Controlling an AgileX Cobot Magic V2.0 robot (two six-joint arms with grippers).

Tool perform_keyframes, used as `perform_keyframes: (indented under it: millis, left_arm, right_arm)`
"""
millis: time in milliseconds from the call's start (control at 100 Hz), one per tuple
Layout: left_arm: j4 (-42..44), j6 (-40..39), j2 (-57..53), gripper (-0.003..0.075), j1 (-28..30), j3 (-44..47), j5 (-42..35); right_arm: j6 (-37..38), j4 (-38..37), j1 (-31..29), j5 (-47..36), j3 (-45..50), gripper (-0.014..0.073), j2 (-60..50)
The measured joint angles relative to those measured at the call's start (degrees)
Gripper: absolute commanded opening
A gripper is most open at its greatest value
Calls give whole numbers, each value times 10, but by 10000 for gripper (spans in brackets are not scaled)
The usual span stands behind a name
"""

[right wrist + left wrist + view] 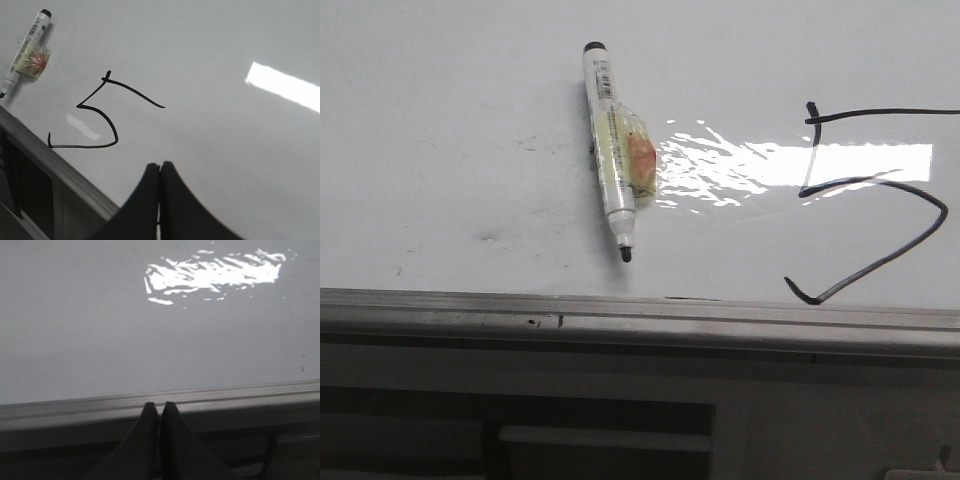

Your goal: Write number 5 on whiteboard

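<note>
Both end effectors, left (159, 407) and right (160, 167), are sitting closed and empty over the whiteboard (450, 120), where the number 5 (870, 200) is showing right of an uncapped marker (610, 150).

a marker (611, 150) lies on the whiteboard (440, 130), left of the number 5 (876, 200), behind the edge rail (620, 310).

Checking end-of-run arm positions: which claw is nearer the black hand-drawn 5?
Right. The right claw, shut, hangs over the glossy whiteboard beside the thin black marker-drawn 5. The left claw, shut, sits at the grey edge rail, with no digit in its view.
</note>
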Motion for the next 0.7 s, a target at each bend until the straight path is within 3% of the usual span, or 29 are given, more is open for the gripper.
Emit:
perform_keyframes:
  millis: [700]
  left_arm:
    - [3, -1, 0, -20, 8, 0, 7]
  right_arm:
    - [1, 0, 0, 0, 0, -63, 0]
